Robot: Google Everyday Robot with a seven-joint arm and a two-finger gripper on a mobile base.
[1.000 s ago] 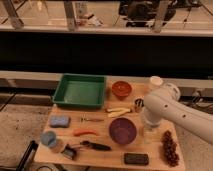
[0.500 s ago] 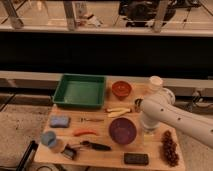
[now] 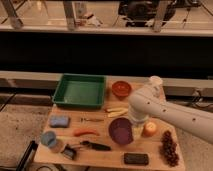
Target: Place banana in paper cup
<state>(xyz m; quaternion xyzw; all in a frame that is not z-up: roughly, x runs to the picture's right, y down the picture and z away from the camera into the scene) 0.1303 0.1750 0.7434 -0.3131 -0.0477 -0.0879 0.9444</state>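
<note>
Gripper [image 3: 136, 126] low over table [image 3: 100, 156], between purple bowl [image 3: 121, 131] and orange [image 3: 149, 129]; open or closed: cannot tell. Banana [image 3: 117, 111] flat on table, just behind bowl, left of gripper.

No lettering legible anywhere — none on the gripper [image 3: 136, 126] beside the purple bowl [image 3: 120, 132]

Matt wooden table [image 3: 111, 156] beneath the pincer [image 3: 136, 126]

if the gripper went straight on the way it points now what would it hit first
The gripper points down and would likely meet the wooden table first, between the purple bowl and the orange. Depth is unclear: the bowl's rim might come first. The banana lies outside that line.
</note>
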